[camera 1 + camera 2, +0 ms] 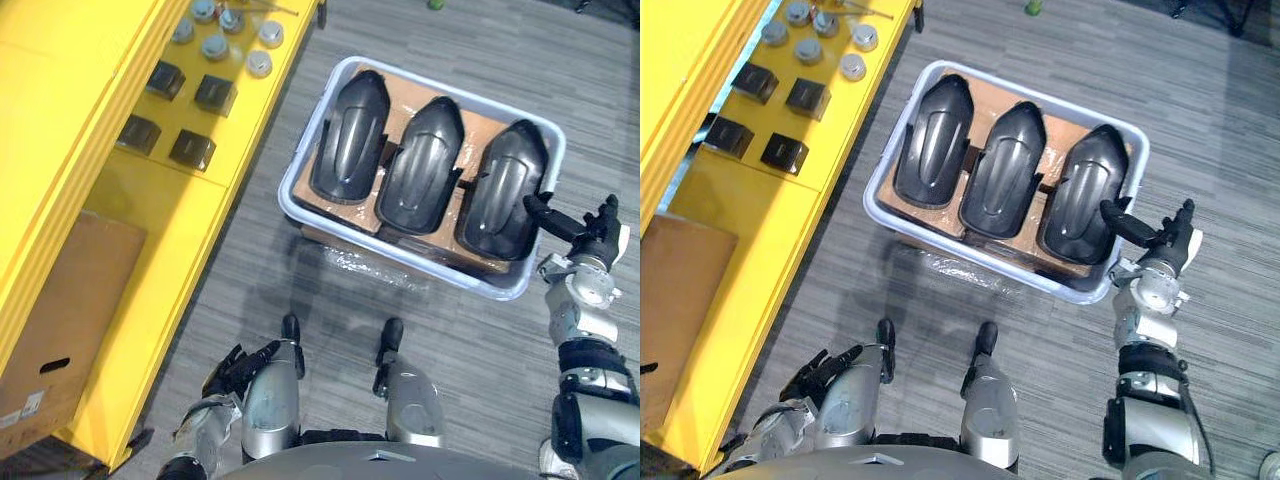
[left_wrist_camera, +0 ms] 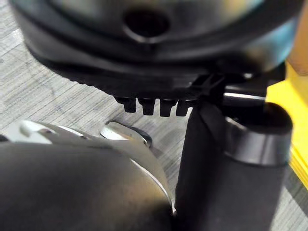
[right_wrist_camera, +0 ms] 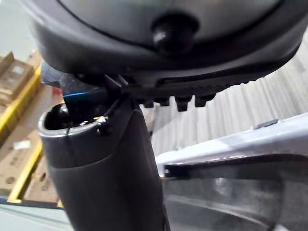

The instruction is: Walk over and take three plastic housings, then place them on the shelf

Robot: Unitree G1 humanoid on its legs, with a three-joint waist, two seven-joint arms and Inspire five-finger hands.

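Note:
Three black plastic housings lie side by side on brown cardboard in a pale grey bin [image 1: 420,262] on the floor: the left housing [image 1: 350,135], the middle housing [image 1: 420,165] and the right housing [image 1: 500,190]. My right hand [image 1: 585,235] hovers at the bin's right rim, open, with its thumb reaching over the right side of the right housing and holding nothing. In the right wrist view the bin's rim [image 3: 240,144] runs just past the thumb [image 3: 106,168]. My left hand [image 1: 235,368] hangs low beside the yellow shelf, fingers relaxed and empty.
A yellow shelf [image 1: 100,150] runs along the left, carrying small black blocks [image 1: 215,93] and grey round caps [image 1: 215,45]. A cardboard box [image 1: 60,330] sits on its lower level. Grey carpet surrounds the bin.

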